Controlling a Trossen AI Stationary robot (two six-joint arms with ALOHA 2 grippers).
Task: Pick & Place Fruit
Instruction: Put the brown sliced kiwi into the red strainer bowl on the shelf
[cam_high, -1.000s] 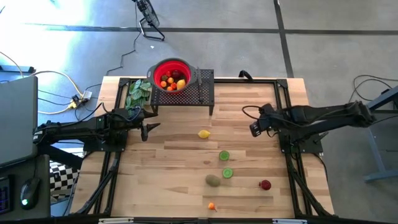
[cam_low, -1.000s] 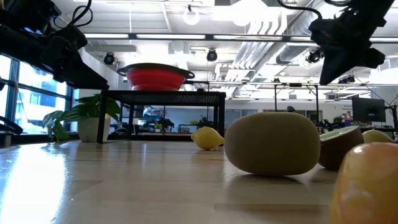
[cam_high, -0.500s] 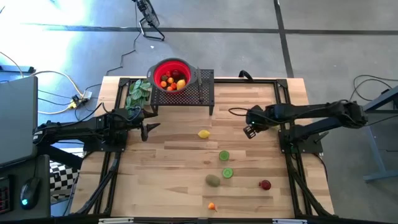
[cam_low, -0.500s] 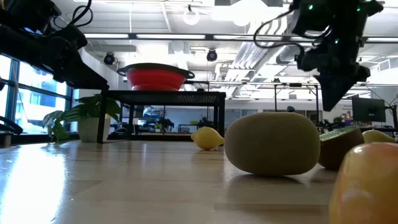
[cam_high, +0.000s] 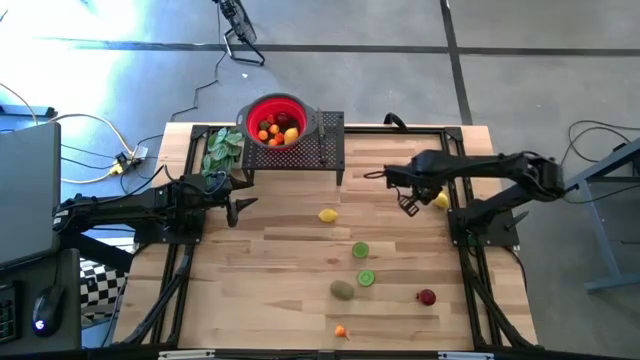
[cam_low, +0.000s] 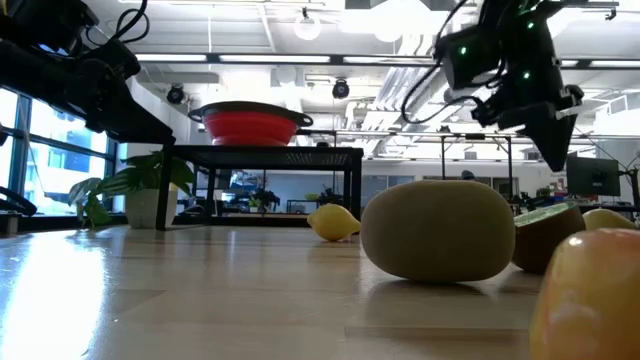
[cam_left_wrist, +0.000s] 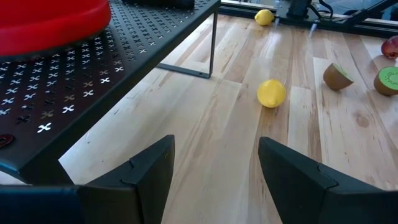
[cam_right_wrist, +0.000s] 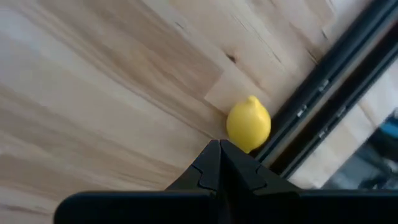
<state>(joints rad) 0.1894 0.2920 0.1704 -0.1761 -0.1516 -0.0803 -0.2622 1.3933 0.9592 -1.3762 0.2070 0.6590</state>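
Observation:
Several toy fruits lie on the wooden table: a yellow lemon (cam_high: 327, 214) mid-table, two green kiwi halves (cam_high: 360, 250) (cam_high: 366, 278), a brown kiwi (cam_high: 343, 290) (cam_low: 438, 230), a red piece (cam_high: 427, 297) and a small orange piece (cam_high: 340, 331). A second lemon (cam_high: 441, 200) (cam_right_wrist: 249, 124) rests on the table against the black frame rail at the right. My right gripper (cam_high: 408, 206) (cam_right_wrist: 219, 144) is shut and hovers above the table just left of that lemon. My left gripper (cam_high: 240, 207) (cam_left_wrist: 214, 146) is open and waits at the left, near the rack.
A red bowl (cam_high: 277, 120) holding several fruits stands on a black perforated rack (cam_high: 325, 140) at the far edge. A green leafy bunch (cam_high: 222, 150) sits left of the rack. Black frame rails (cam_high: 455, 160) run along both table sides. Bare wood lies between the arms.
My right arm has bent at the elbow and swung toward the far edge, and its wrist has turned so the gripper now points down and toward the right side. The lemon by the right rail, covered by the arm before, has come into view.

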